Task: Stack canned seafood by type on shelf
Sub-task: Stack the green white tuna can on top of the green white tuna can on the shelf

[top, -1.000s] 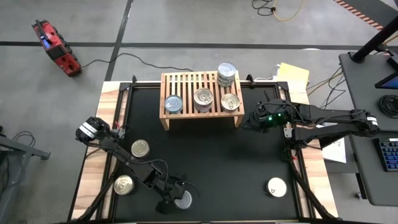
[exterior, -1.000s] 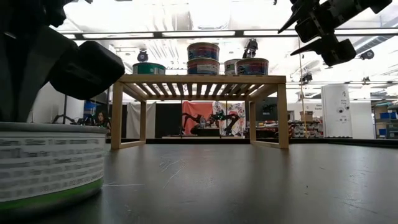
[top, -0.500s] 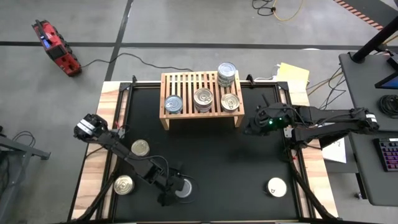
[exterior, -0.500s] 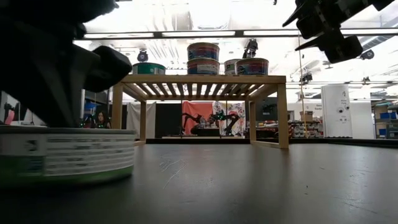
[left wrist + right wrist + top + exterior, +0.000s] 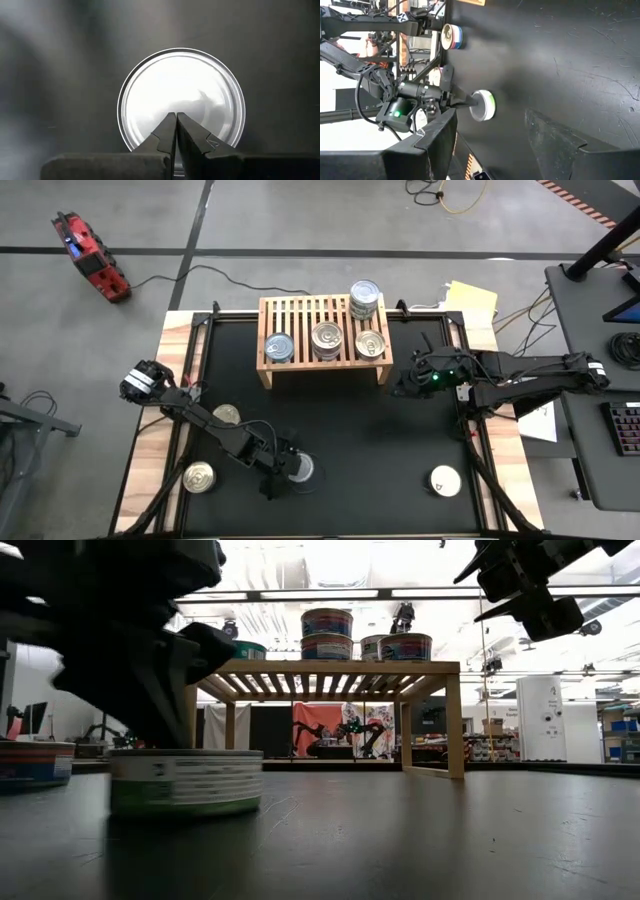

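A short tin (image 5: 301,468) with a whitish lid and a green-edged label stands upright on the black mat near the table's front, also seen in the low view (image 5: 186,781). My left gripper (image 5: 288,471) is shut, its tips over the lid (image 5: 176,114). Other tins stand on the light-wood shelf (image 5: 320,330): two singly (image 5: 327,338), a stack in the middle and a stack at its far right corner (image 5: 365,297). My right gripper (image 5: 400,380) hangs open and empty in the air, right of the shelf. My left gripper has its shut fingertips (image 5: 170,125) on the tin's whitish lid (image 5: 185,85), near the lid's middle. The fingers slant down from the table's left and near side. The tin stands upright with its base on the mat.
Loose tins lie on the mat: one (image 5: 226,416) partly under my left arm, one (image 5: 199,477) at the front left, a white-lidded one (image 5: 445,480) at the front right. Bare mat stretches between the shelf and the front edge.
My left gripper has moved toward the table's far edge and a little to the right, staying shut and turning somewhat. The tin under its tips has slid along the mat with it and stays upright.
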Action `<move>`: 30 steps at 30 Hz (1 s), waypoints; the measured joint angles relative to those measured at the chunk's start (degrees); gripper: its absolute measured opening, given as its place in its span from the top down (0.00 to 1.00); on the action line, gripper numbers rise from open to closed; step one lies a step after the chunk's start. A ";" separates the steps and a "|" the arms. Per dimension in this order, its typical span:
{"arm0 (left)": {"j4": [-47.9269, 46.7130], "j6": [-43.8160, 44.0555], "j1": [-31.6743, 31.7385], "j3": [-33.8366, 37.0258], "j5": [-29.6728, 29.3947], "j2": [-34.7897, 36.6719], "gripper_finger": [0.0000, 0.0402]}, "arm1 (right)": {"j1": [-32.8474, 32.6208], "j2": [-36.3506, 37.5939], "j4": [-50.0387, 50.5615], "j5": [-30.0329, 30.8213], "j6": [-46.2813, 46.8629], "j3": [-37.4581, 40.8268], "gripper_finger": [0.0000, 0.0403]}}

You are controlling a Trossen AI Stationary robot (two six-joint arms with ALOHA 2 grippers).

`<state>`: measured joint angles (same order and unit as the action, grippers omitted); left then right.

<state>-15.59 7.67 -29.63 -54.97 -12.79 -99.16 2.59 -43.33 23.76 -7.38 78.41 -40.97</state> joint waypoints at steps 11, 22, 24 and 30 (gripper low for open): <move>-3.57 -7.40 5.03 -0.89 -2.44 1.16 1.00 | 0.00 0.00 -0.01 0.04 -1.61 0.00 0.44; -11.31 -0.97 5.56 -2.62 -1.16 12.57 1.00 | -2.88 -5.53 -2.44 -0.13 -8.27 0.04 0.44; -11.34 1.89 5.56 -2.13 -1.15 15.06 1.00 | -3.75 -8.29 -5.84 -0.17 -10.47 0.03 0.44; -9.85 11.94 5.93 -1.43 1.60 20.73 1.00 | -5.40 -17.79 -17.58 -0.52 -13.66 0.04 0.44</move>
<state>-25.44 19.61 -23.71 -56.40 -11.18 -78.43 -2.81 -61.12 6.18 -7.90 64.75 -40.93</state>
